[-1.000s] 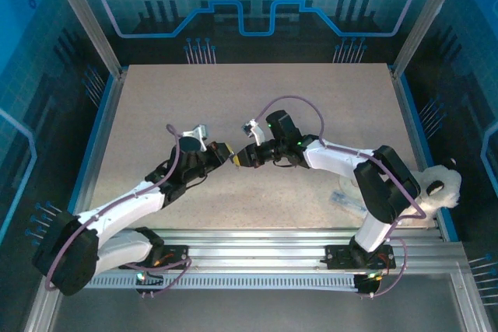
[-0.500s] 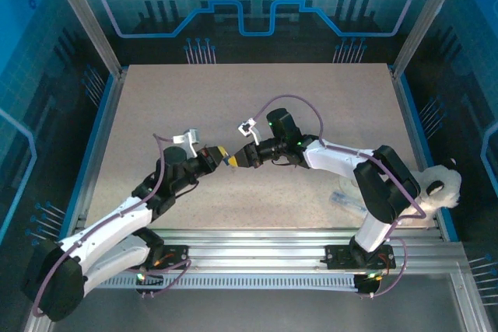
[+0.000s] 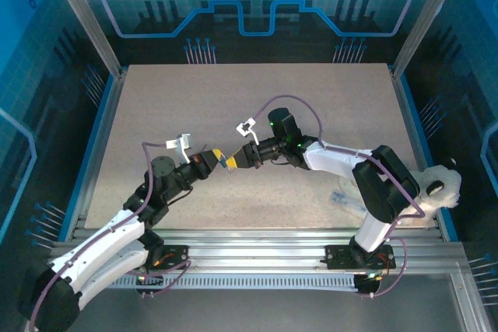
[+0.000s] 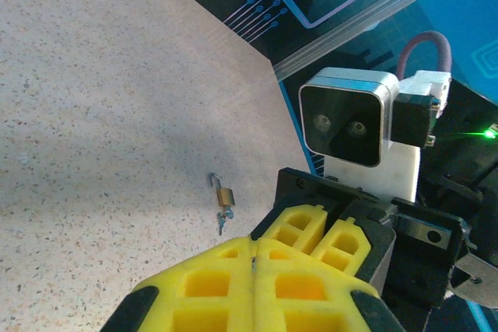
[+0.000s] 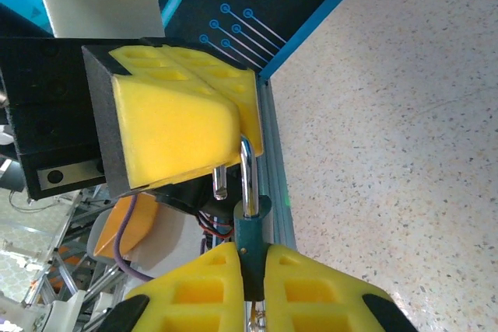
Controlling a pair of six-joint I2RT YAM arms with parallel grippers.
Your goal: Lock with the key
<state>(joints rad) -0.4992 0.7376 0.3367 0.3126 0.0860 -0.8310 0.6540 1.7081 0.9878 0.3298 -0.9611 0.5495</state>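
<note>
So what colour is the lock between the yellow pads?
Dark green lock, best in right wrist view.

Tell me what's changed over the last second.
The left arm's elbow swung left and farther from its base; the left tool slid slightly left, facing the right tool, which edged left too. The right arm otherwise held its pose, tool shut on the green padlock.

Cool blue-tinted light from above, pale table [image 3: 311,106] evenly bright with soft shadows, broad grey shadow band across it in the left wrist view, green indicator light [image 4: 489,132] flaring at the right edge, padlock [image 5: 250,248] shackle glinting, background beyond soft.
</note>
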